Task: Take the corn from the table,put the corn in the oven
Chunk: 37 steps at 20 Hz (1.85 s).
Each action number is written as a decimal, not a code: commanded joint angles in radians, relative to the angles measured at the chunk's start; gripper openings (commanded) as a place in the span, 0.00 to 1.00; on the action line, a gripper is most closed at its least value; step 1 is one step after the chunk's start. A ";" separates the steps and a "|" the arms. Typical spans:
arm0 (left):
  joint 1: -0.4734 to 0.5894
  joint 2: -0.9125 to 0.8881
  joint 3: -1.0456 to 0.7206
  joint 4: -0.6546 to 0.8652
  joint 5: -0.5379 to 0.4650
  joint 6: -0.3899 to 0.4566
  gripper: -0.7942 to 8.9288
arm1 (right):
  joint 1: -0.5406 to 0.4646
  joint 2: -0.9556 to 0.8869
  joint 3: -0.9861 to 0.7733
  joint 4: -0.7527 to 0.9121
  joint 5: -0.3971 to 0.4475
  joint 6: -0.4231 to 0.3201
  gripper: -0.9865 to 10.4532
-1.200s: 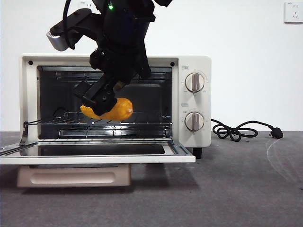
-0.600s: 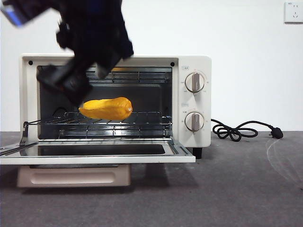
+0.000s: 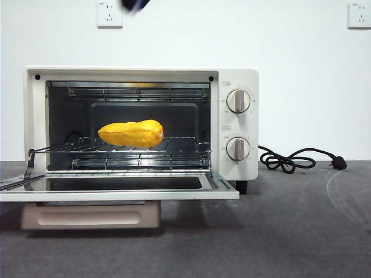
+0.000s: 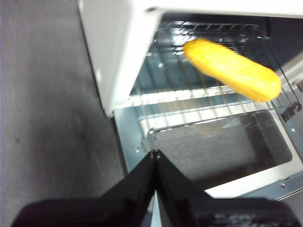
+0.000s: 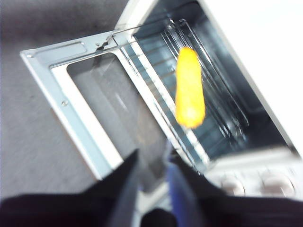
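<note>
The yellow-orange corn (image 3: pixel 132 134) lies on its side on the wire rack (image 3: pixel 179 145) inside the cream-white oven (image 3: pixel 237 124), whose door (image 3: pixel 116 194) hangs open and flat. Nothing holds it. My right gripper (image 5: pixel 154 158) is nearly shut and empty, pulled back above the door, with the corn (image 5: pixel 190 90) well ahead of it. My left gripper (image 4: pixel 155 153) is shut and empty, hovering outside the oven's front, apart from the corn (image 4: pixel 232 70). In the front view only a black arm tip (image 3: pixel 136 4) shows at the top edge.
The dark grey table (image 3: pixel 290 231) spreads in front of and beside the oven. A black cord with plug (image 3: pixel 290 159) lies to the right of the oven. Two wall sockets (image 3: pixel 109 14) (image 3: pixel 359 14) sit high on the white wall.
The gripper that held the corn on the rack let go and rose up out of the front view. The corn stays lying on the rack.
</note>
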 commanded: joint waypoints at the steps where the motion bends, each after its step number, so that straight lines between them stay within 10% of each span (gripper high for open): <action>1: 0.055 0.032 -0.007 0.015 0.045 -0.014 0.07 | -0.005 -0.066 0.002 -0.061 -0.027 0.070 0.08; 12: 0.128 0.296 -0.007 0.008 0.089 0.025 0.07 | -0.402 -0.293 0.002 -0.265 -0.605 0.037 0.08; 26: 0.035 0.647 -0.007 -0.041 0.105 0.068 0.07 | -0.506 -0.293 0.002 -0.250 -0.648 -0.013 0.08; 37: 0.062 0.649 -0.005 -0.119 0.410 0.122 0.07 | -0.506 -0.293 0.002 -0.219 -0.648 -0.010 0.08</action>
